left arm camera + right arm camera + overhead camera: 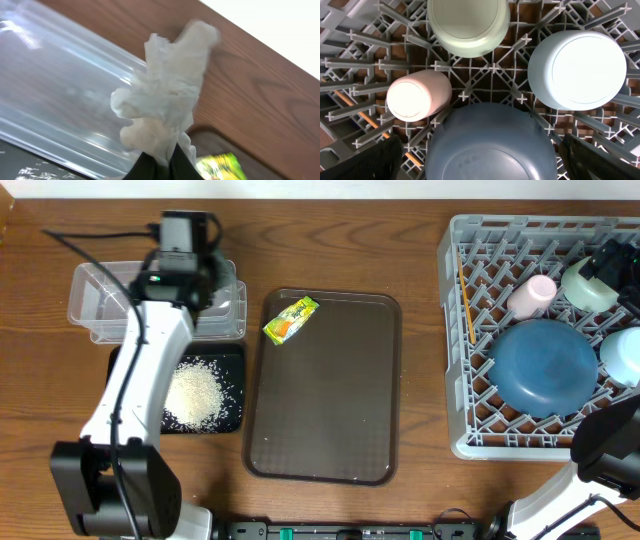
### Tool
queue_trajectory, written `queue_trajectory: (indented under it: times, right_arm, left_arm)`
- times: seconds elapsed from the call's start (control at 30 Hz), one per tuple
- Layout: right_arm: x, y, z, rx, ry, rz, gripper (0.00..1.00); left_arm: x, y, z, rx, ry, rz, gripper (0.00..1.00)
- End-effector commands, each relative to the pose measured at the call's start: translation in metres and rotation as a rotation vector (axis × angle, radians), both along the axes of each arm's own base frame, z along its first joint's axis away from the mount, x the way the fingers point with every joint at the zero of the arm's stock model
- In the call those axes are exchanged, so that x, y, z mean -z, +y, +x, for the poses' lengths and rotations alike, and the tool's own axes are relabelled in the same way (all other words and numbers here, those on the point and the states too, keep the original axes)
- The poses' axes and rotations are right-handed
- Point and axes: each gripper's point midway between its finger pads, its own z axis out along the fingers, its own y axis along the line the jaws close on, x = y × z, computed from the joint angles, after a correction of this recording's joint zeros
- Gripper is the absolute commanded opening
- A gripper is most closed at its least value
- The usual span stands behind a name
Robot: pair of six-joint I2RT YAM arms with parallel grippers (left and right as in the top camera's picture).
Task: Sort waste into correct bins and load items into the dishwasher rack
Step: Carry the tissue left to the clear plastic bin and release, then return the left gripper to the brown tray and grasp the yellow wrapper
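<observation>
My left gripper (160, 167) is shut on the crumpled white tissue (165, 95) and holds it over the right edge of the clear tub (60, 90). Overhead, the left arm (195, 265) hides the tissue above the tub (100, 295). The rice heap (195, 395) lies in the black tray (235, 360). The yellow-green wrapper (290, 318) lies on the brown tray. In the grey rack (455, 330) sit the dark-blue bowl (490, 145), light-blue bowl (577, 67), mint bowl (468, 25), pink cup (415, 97) and wooden stick (465, 300). My right gripper (487, 160) is open and empty above the dark-blue bowl.
The large brown serving tray (325, 400) lies in the middle of the wooden table, between the bins and the rack. The wrapper also shows at the lower right of the left wrist view (222, 167). The black tray's corner shows below the tub (30, 167).
</observation>
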Motion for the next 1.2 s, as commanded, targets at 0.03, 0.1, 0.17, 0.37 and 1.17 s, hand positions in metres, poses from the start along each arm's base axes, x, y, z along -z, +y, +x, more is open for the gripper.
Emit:
queue_trajectory:
  times: [0.03, 0.1, 0.17, 0.37, 1.17]
  right_arm:
    - [-0.002, -0.005, -0.003, 0.025, -0.006, 0.0, 0.99]
    - [-0.002, -0.005, -0.003, 0.025, -0.006, 0.0, 0.99]
    - [-0.002, -0.005, -0.003, 0.025, -0.007, 0.0, 0.99]
    - [-0.002, -0.005, -0.003, 0.025, -0.006, 0.0, 0.99]
    - [-0.002, -0.005, -0.003, 0.025, -0.007, -0.001, 0.99]
  left_arm:
    - [0.013, 0.039, 0.004, -0.149, 0.008, -0.038, 0.45]
    - [0.019, 0.048, 0.004, -0.169, 0.018, -0.038, 0.66]
    - [0.021, 0.053, 0.004, -0.179, 0.022, -0.038, 0.73]
    - [0.015, 0.028, 0.005, -0.076, 0.013, -0.123, 0.8]
    - [0.09, -0.18, -0.035, 0.918, 0.223, 0.309, 0.8]
